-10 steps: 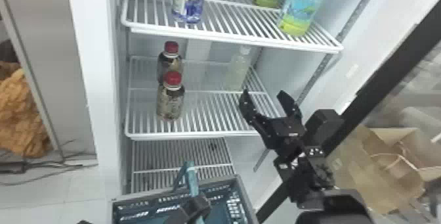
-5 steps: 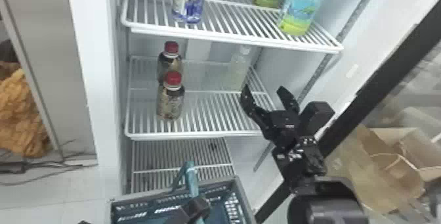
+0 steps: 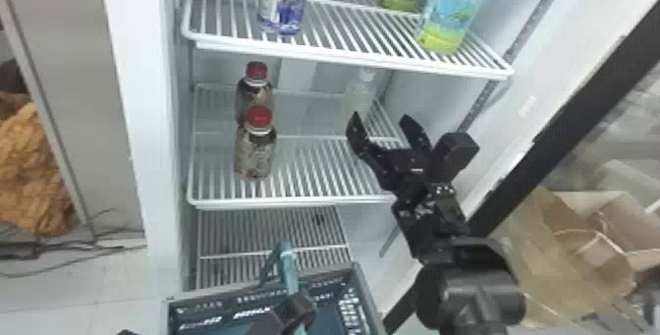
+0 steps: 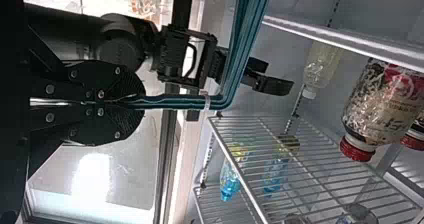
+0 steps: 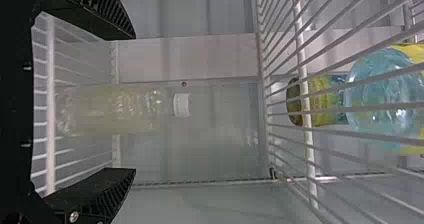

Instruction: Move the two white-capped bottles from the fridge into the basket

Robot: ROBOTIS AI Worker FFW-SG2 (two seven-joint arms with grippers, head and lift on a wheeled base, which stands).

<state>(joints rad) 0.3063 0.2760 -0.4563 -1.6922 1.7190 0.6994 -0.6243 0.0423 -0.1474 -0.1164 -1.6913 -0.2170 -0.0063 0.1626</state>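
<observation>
In the head view my right gripper (image 3: 380,120), open, is just in front of the white-capped bottle (image 3: 359,94), which stands at the back right of the middle shelf. The right wrist view has this pale, clear bottle (image 5: 115,110) between the spread fingers of my right gripper (image 5: 134,104), touching neither. At the bottom of the head view, my left gripper (image 3: 292,309) is at the teal handle (image 3: 287,265) of the basket (image 3: 361,299). Seen from the left wrist, my left gripper (image 4: 135,103) is shut on that handle (image 4: 175,102).
Two red-capped bottles (image 3: 255,154) stand on the left of the middle shelf (image 3: 314,172). The upper shelf (image 3: 343,56) overhangs it, carrying blue-and-yellow bottles (image 3: 456,5) and a colourful bottle (image 3: 284,2). The fridge's side wall (image 3: 432,93) rises right of the right gripper.
My right gripper has moved deeper into the fridge and a little left, nearer the white-capped bottle, still open. The basket and its handle have barely shifted.
</observation>
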